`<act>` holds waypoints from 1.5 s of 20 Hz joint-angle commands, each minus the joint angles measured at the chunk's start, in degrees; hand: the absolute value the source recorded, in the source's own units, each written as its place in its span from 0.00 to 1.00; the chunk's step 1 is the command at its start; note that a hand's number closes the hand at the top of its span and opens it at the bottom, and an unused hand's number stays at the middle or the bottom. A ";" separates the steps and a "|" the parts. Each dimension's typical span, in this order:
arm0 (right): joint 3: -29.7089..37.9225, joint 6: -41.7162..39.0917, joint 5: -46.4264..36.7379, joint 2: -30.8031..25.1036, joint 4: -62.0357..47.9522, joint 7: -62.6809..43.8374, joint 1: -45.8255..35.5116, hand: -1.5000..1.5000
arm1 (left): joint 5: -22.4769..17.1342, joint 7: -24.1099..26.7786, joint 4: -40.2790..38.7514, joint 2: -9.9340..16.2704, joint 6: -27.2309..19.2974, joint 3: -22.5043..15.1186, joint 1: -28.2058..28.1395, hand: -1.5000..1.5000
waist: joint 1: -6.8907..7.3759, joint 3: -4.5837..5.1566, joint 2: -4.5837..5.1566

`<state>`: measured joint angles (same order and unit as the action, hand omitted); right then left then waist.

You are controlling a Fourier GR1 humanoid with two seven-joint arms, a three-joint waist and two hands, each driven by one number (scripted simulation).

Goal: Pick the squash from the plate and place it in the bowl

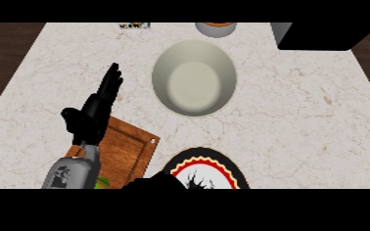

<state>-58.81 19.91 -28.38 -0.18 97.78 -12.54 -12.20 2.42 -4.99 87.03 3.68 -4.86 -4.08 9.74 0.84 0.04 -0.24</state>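
Fingers (110,84) of the black left hand (92,111) stand straight and released, holding nothing, the hand resting upright at the left over the brown wooden cutting board (128,149) on the pale marbled tabletop (289,107). A sliver of something green (103,181) peeks out beside the grey forearm, too little to name. In the middle, the large cream oval bowl (194,77) lies empty, so the placing is not done. Lower down, the round plate with black, yellow and red rim (230,172) is partly covered by a dark shape (162,181), likely the right hand; whether it is clenched I cannot tell. No squash shows anywhere, so it may be hidden there, and the pick seems barely underway.
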 commanded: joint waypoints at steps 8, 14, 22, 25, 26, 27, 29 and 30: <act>-1.31 0.26 -14.37 0.03 14.19 -28.62 -17.22 1.00 | 0.13 -1.46 2.10 0.67 0.05 0.41 -0.72 0.50 | -0.44 0.07 -0.23; 5.46 -1.25 -11.30 0.13 14.71 -44.96 -34.16 1.00 | 1.60 -0.61 1.47 -2.12 -1.29 -1.97 -0.90 0.50 | 0.18 0.09 -0.10; 20.39 -3.62 -2.05 0.16 4.23 -47.00 -48.56 1.00 | 0.07 -1.97 2.35 -0.02 -0.07 0.80 0.30 0.50 | -0.06 0.00 0.22; 22.17 -6.55 -3.66 0.17 -5.16 -45.69 -52.69 1.00 | 0.47 -0.42 3.48 0.50 1.32 -0.55 -2.98 0.50 | 0.19 0.02 0.17; 18.16 -3.53 -7.20 0.17 -7.37 -46.13 -53.10 1.00 | 0.72 1.13 1.09 -0.96 0.67 -0.94 -2.07 0.50 | -0.02 0.05 0.20; 21.36 -6.00 -4.68 -2.32 -8.21 -40.17 -48.73 1.00 | -0.24 -0.39 1.95 1.45 1.48 1.49 -1.10 0.50 | -0.23 -0.01 0.39; 19.86 -7.90 -5.69 -2.45 -11.82 -40.02 -50.14 1.00 | 1.58 1.11 0.42 -1.41 -0.42 -0.83 -1.36 0.50 | -0.40 0.00 0.38; 17.45 -7.68 -9.00 -1.63 -12.83 -41.13 -50.08 1.00 | 0.05 2.19 -1.05 -0.20 0.73 1.19 -1.18 0.50 | -0.52 0.02 0.33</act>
<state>-40.15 14.81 -34.36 -1.20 90.46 -55.08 -62.40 2.72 -4.21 87.67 3.58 -4.06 -3.73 8.42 0.68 0.06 0.02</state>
